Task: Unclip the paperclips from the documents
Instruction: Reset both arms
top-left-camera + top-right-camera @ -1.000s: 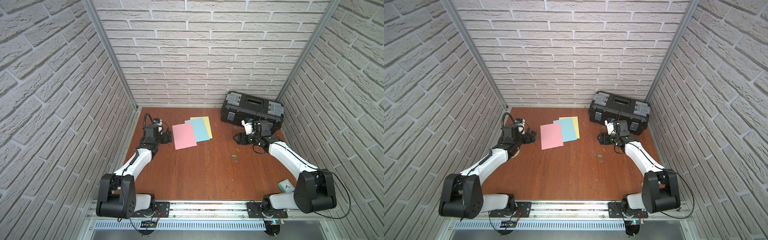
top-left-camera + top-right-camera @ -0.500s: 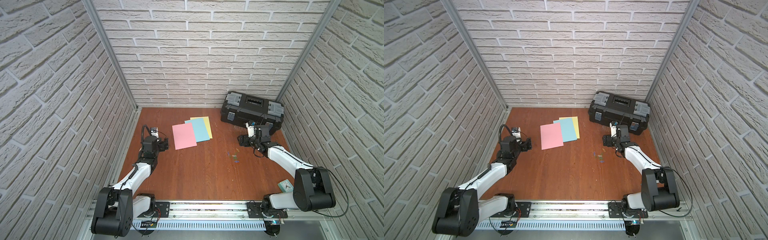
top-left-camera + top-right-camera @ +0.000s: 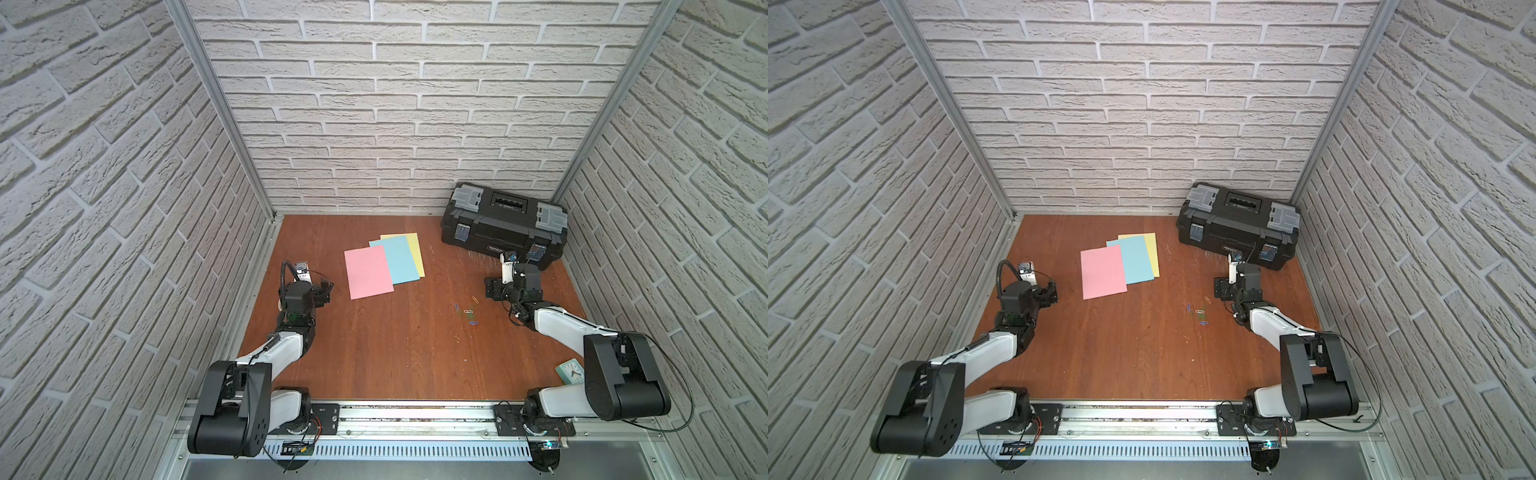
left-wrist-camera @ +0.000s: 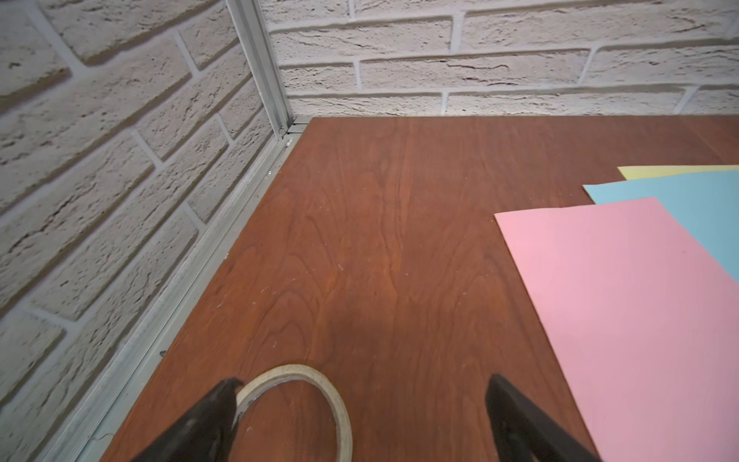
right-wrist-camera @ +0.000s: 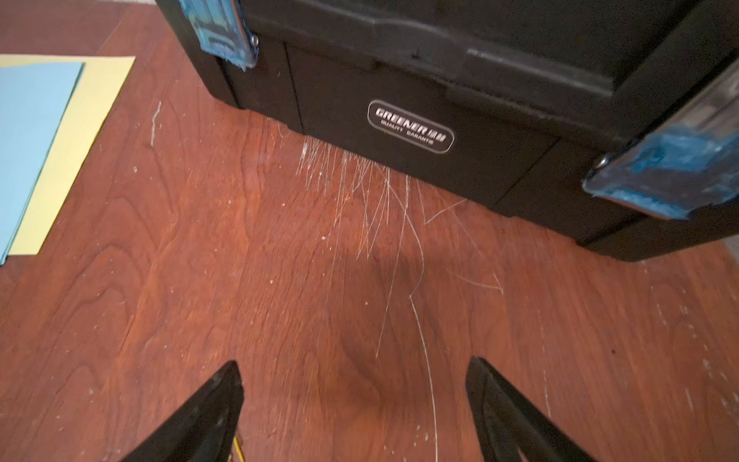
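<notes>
Colleague: Paperclips [image 3: 467, 311] off yet? What is your step?

Me: Done or nearly, I judge; a check is what's left. Both my hands are spread wide and empty: my left hand [image 4: 364, 382] low over the table [image 4: 380, 240] near the pink sheet [image 4: 620, 320], a tape roll [image 4: 294, 370] by one finger; my right hand [image 5: 354, 364] facing the black toolbox [image 5: 400, 80].

Colleague: How would you do the check well?

Me: Look along each covered edge before touching anything. If a clip turns up, one hand should press the sheet flat while the other pinches the wire's outer loop and slides it off along the paper, not upward, or the sheet creases or tears. I'd keep clear of the tape roll and the heap so nothing scatters.

Colleague: And how do the things look?

Me: The clips lie loose in a small heap on the bare table, between the documents [image 3: 399, 266] and my right arm, well apart from the paper. Thin bent wire, blue, green and orange as far as I can make out. The sheets are flat and fanned: pink on top, the light blue sheet [image 3: 1138, 259] under it, the yellow sheet [image 3: 1153, 253] lowest, only a strip showing. I see no clip on any edge in both top views, though a tucked-under edge could hide one.
</notes>
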